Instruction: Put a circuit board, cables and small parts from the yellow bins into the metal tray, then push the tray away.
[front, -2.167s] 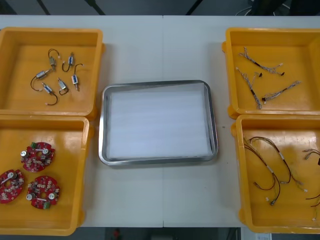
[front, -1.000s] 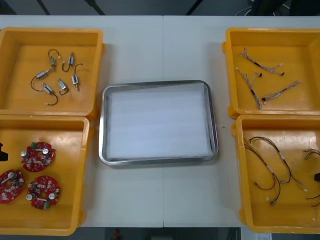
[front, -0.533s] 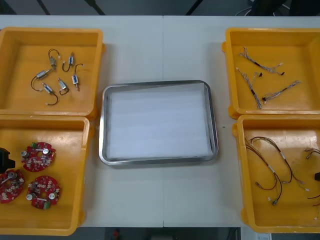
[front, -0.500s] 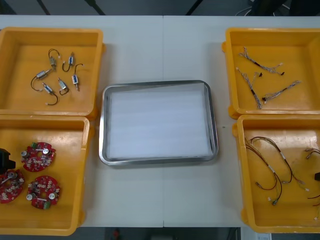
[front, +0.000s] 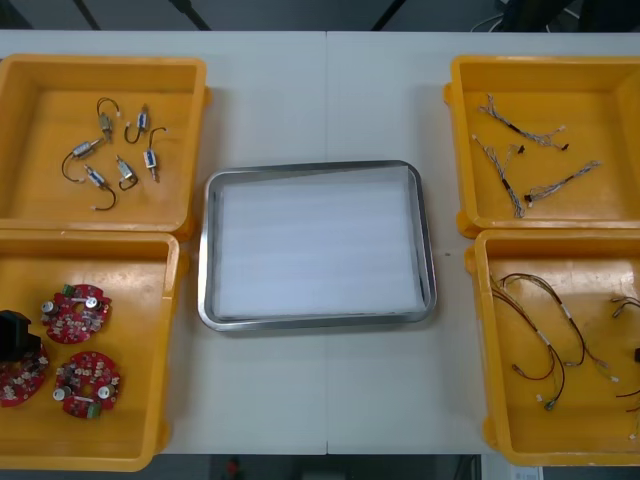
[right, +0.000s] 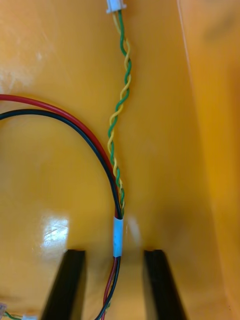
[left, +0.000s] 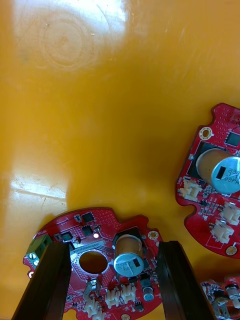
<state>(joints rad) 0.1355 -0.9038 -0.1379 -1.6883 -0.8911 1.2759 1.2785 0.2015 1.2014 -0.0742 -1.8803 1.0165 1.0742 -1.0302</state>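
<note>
We are poising the left tool (left: 112, 249), open and holding nothing, astride a circuit board (left: 125, 257) in its yellow bin (left: 100, 125), the right tool (right: 114, 257) likewise astride a red-and-black cable (right: 117, 237), lining up grasps for the empty metal tray (front: 205, 250)

My front camera sits above my arms and looks steeply down on the whole table (front: 320, 90). It takes in the tray (front: 203, 250) and all four yellow bins (front: 100, 62) from well off. My left wrist camera hangs close over the floor of the near left bin (left: 100, 125) and looks down past the left gripper (left: 112, 245) at a circuit board (left: 95, 260). The front camera covers that same corner. My right wrist camera is just as close inside the near right bin (right: 60, 60), with the right gripper (right: 114, 252) over a cable (right: 120, 110). The dark speck at the front view's right edge is probably that gripper.
</note>
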